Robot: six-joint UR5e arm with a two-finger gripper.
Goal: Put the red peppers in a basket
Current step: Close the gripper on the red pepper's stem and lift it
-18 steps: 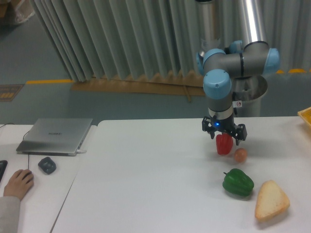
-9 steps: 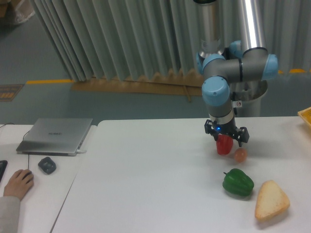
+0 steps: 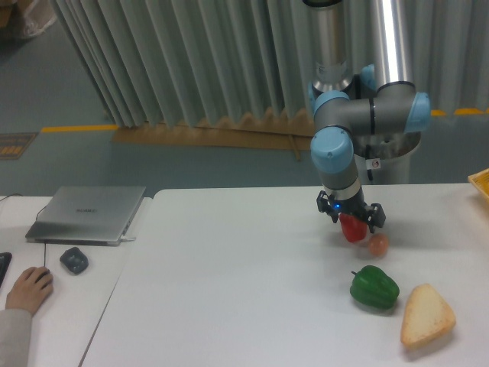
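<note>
The gripper [image 3: 351,220] points straight down over the white table [image 3: 229,290], its 2 fingers open above the red pepper [image 3: 352,228]; whether the pepper's base touches the tabletop cannot be told. A small brownish egg [image 3: 378,244] lies just beside the pepper at about 4 o'clock. Further toward 5 o'clock sits a green bell pepper [image 3: 374,287], with a pale wedge of bread [image 3: 426,315] beyond it. The basket [image 3: 480,183] shows only a yellow-orange corner at 3 o'clock, well apart. At 9 o'clock lies a closed laptop [image 3: 87,213].
</note>
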